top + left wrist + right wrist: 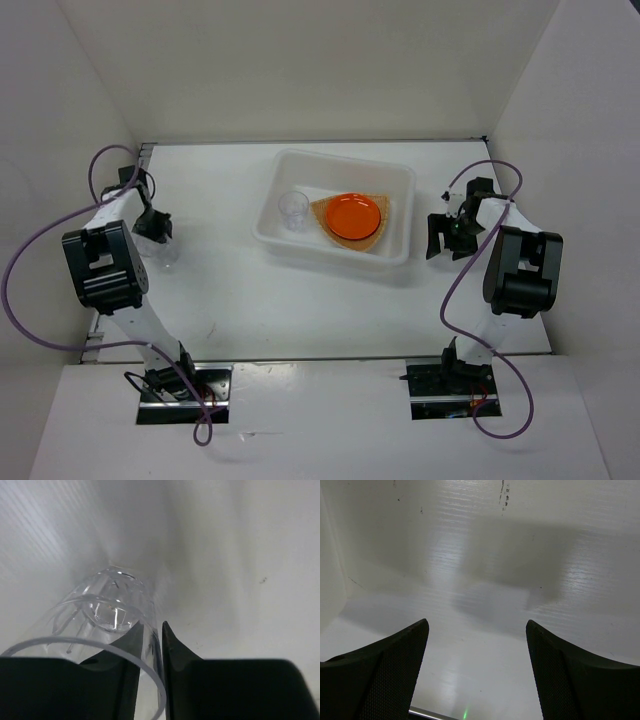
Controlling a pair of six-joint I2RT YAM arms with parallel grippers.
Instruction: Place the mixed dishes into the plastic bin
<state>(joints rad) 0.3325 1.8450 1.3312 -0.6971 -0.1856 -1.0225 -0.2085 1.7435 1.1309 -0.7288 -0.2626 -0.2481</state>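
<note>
Top external view has the plastic bin sitting mid-desk toward the back. Inside it, the orange plate lies on the tan woven plate, with a clear cup upright just beside them at the bin's left end. Well apart, over at the left side of the desk, the left gripper is nearly closed, pinching the wall of a second clear cup, one finger inside the rim and one outside. The right gripper hangs to the right of the bin, jaws spread wide and holding nothing.
</note>
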